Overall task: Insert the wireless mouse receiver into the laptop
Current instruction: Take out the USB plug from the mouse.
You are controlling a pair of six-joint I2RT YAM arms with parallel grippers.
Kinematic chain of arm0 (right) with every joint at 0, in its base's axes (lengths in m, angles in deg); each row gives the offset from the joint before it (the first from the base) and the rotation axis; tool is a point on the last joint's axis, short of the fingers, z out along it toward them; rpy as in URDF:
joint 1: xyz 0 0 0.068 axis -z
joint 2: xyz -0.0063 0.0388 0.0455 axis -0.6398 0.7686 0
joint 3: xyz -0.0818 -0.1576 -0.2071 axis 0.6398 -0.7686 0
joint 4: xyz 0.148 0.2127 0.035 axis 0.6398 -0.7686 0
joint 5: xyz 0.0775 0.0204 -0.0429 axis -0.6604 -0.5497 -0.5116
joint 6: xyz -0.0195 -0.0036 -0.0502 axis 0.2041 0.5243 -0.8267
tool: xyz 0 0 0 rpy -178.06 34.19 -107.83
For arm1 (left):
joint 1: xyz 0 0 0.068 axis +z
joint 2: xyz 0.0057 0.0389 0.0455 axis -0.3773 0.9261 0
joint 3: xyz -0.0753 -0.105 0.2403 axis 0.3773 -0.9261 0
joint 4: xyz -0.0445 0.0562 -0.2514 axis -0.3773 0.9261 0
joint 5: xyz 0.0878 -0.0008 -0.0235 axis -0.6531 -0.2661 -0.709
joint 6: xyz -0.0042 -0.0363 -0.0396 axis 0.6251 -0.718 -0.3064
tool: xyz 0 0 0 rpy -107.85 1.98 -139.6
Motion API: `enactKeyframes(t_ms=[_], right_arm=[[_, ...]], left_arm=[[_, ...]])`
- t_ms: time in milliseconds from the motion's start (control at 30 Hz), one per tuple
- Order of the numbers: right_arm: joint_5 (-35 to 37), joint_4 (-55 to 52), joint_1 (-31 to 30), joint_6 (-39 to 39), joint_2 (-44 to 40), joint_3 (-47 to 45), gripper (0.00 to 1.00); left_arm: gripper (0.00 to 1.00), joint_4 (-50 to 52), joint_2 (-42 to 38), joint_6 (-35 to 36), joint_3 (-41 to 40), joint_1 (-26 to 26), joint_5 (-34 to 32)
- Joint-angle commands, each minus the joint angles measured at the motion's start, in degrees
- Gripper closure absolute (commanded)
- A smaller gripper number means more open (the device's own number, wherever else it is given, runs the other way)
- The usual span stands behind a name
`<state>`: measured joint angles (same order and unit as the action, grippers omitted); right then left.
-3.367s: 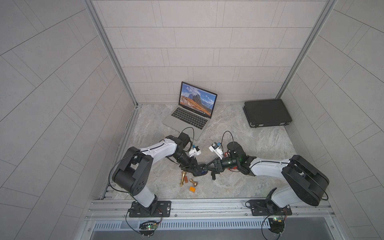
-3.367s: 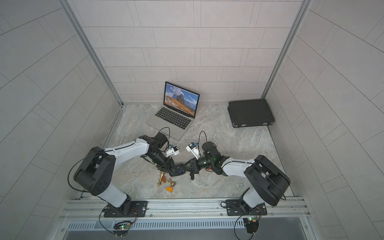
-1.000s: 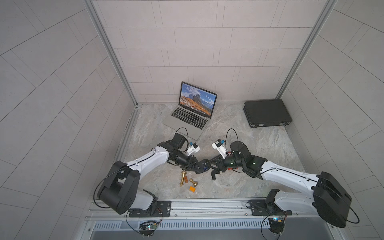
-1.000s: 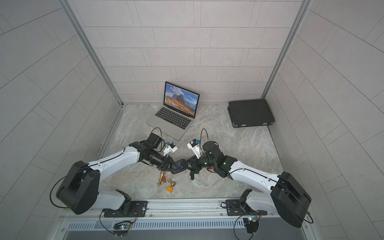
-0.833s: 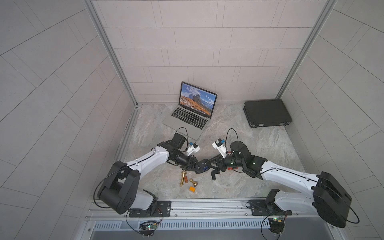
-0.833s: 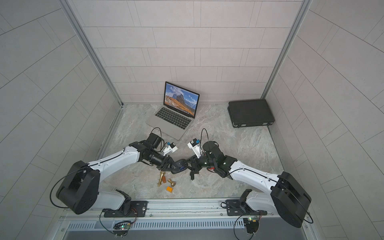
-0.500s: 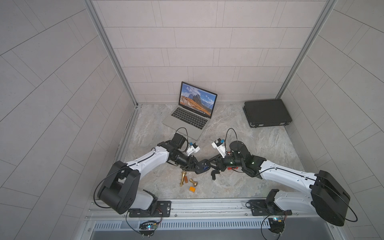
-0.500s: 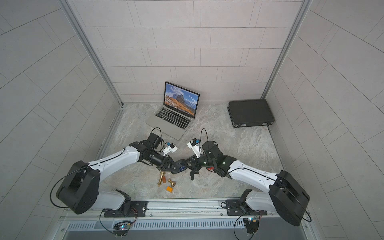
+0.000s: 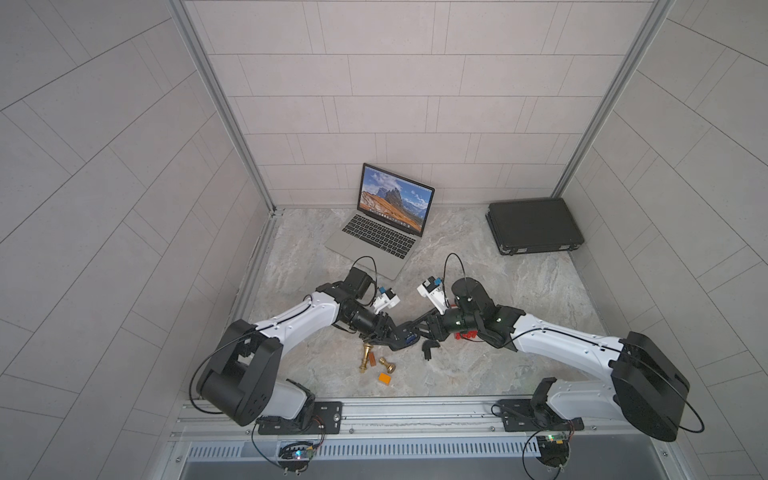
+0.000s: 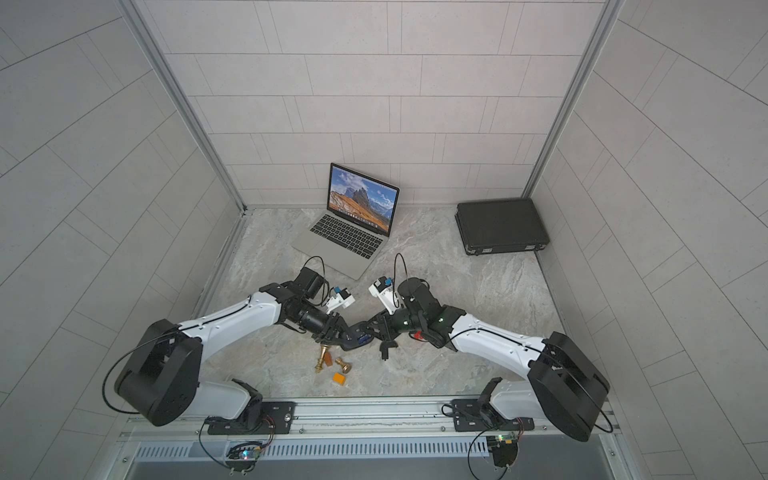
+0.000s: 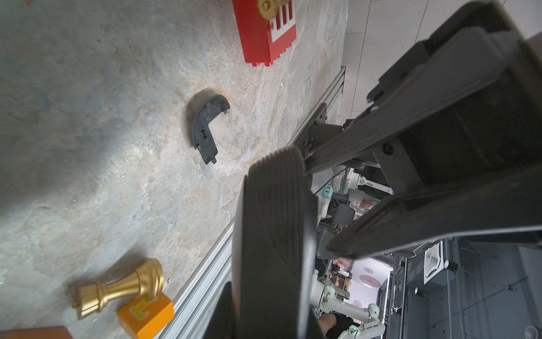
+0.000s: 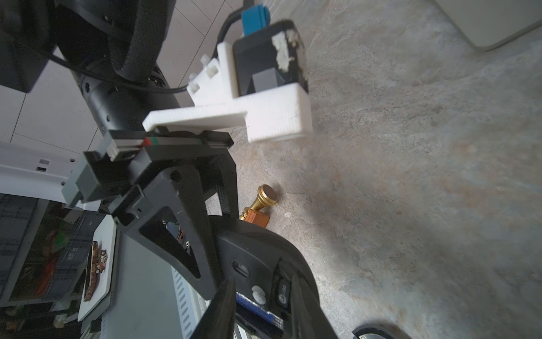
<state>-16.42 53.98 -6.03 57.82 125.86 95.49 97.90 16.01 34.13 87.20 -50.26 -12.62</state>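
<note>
Two grippers meet low over tile-walled grey marbled bench (image 9: pixel 519 299).
Clamped in left gripper (image 9: pixel 390 337): black oval mouse (image 12: pixel 264 249); right gripper (image 9: pixel 414 332) narrow, hold unclear.

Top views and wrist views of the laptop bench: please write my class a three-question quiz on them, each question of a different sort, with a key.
1. True or false: the laptop has its lid shut.
2. Which thing does the left gripper hold in its jaws? A) a gold chess piece B) the black mouse C) the red block
3. Fill in: the loose mouse cover piece lies on the ____.
Key: 1 false; 2 B; 3 table.
</note>
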Motion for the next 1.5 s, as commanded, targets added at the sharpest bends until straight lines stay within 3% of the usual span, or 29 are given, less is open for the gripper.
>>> enactKeyframes(t_ms=[0, 300, 733, 933, 1467], right_arm=[[-3.59, -3.43, -1.29, -1.61, 1.11, 0.72, 0.66], [-8.44, -1.55, -1.89, 1.02, 3.3, 0.32, 0.65], [-23.94, 17.48, -2.01, 10.08, 4.6, -1.81, 0.66], [-24.56, 22.49, -0.82, 11.77, 3.91, -4.64, 0.67], [-25.06, 22.56, 1.37, 11.07, 1.7, -6.27, 0.68]], left_arm=[[1.0, -2.01, -1.39, 2.44, 2.34, -0.47, 1.49], [1.0, -6.74, -1.2, -0.54, 2.05, -0.51, 2.43], [1.0, -6.25, 4.45, -1.26, 1.77, -0.34, -1.52], [1.0, -4.84, 5.99, -0.61, 1.91, -0.12, -2.24], [1.0, -3.15, 8.07, 0.15, 2.18, 0.31, -3.65]])
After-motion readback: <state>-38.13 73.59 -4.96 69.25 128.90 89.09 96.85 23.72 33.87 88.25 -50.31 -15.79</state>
